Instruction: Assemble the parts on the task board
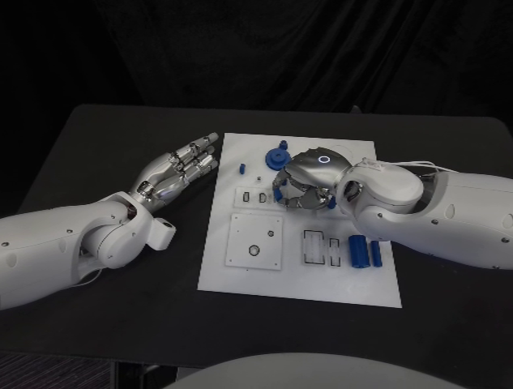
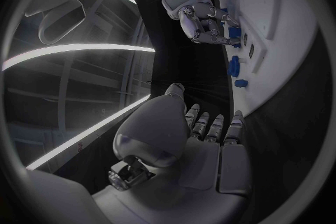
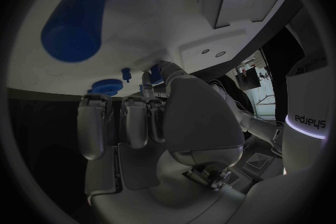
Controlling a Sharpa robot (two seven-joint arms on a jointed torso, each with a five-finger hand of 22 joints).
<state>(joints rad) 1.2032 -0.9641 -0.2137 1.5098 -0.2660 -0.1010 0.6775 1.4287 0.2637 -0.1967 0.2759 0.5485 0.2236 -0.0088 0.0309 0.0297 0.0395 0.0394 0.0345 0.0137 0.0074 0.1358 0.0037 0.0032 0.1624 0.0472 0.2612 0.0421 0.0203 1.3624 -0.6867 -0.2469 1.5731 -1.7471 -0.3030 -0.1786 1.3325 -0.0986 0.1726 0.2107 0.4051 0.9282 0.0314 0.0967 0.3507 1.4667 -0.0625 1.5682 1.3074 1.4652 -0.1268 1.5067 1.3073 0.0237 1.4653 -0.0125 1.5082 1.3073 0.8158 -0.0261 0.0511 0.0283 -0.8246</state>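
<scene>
The right silver hand (image 1: pixel 306 180) sits low over the flat white task board (image 1: pixel 282 279), fingers curled round a small blue part (image 1: pixel 282 194). The left silver hand (image 1: pixel 184 168) hangs above the black worktop (image 1: pixel 92 154) beside it, fingers straight, apart, holding nothing.

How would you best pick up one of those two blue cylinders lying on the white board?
Probably from above, around the middle of the blue cylinder: it lies flat on the task board with its long sides exposed. Its twin lies close beside it, so the fingers have little room there.
</scene>
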